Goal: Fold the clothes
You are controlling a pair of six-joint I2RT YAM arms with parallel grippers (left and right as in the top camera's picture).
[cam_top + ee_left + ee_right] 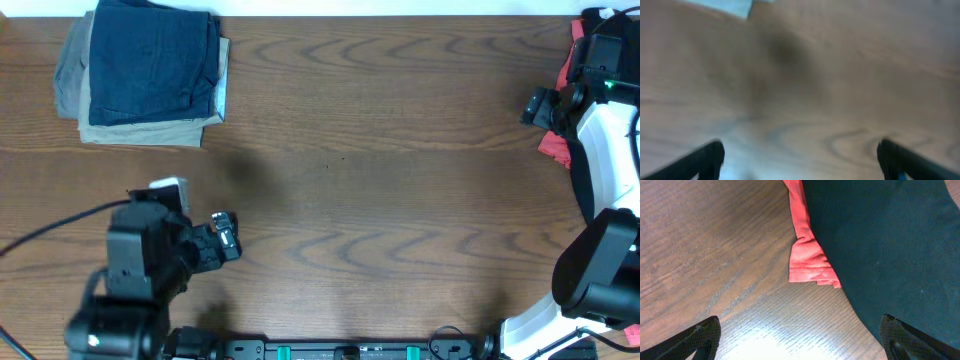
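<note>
Left gripper (pixel 226 243), fingers apart, is poised over bare wood near the front-left corner, pointing right. Right gripper (pixel 799 330), also spread, hangs over a coral-edged black garment (pixel 890 240) at the right edge. Navy shorts (pixel 150 60) lie folded near-square, sides parallel to the table (pixel 400 200) edges, atop pale blue-grey clothes in the far-left corner.

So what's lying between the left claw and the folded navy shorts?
In the overhead view, from the left claw there is bare wooden table, then the edge of the pale blue-grey clothes under the navy shorts.
</note>
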